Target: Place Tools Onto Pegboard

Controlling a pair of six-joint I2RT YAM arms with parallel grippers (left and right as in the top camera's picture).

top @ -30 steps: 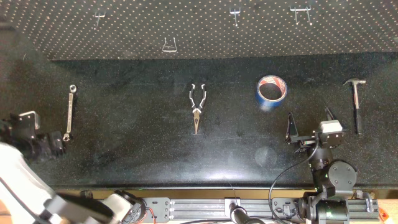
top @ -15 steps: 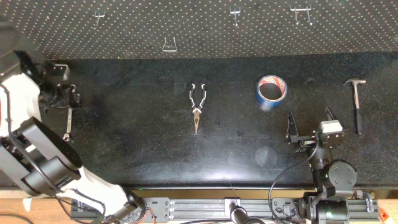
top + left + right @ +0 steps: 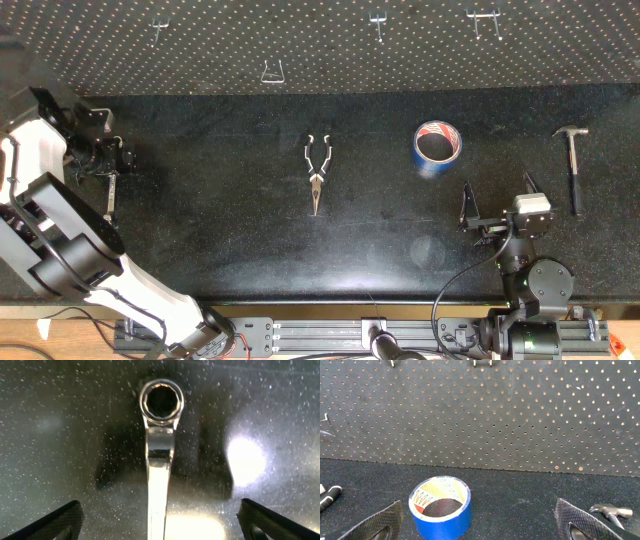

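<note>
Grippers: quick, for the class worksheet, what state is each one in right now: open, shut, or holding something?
Left gripper: open, fingers either side of the wrench, not gripping it.
Right gripper: open, holding nothing.

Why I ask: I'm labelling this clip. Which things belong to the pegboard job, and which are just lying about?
For the job: pegboard, its hooks, wrench between the fingers of the open left claw, needle-nose pliers, hammer, probably the blue tape roll.

Lying about: cables, front rail; right claw open, holding nothing.
</note>
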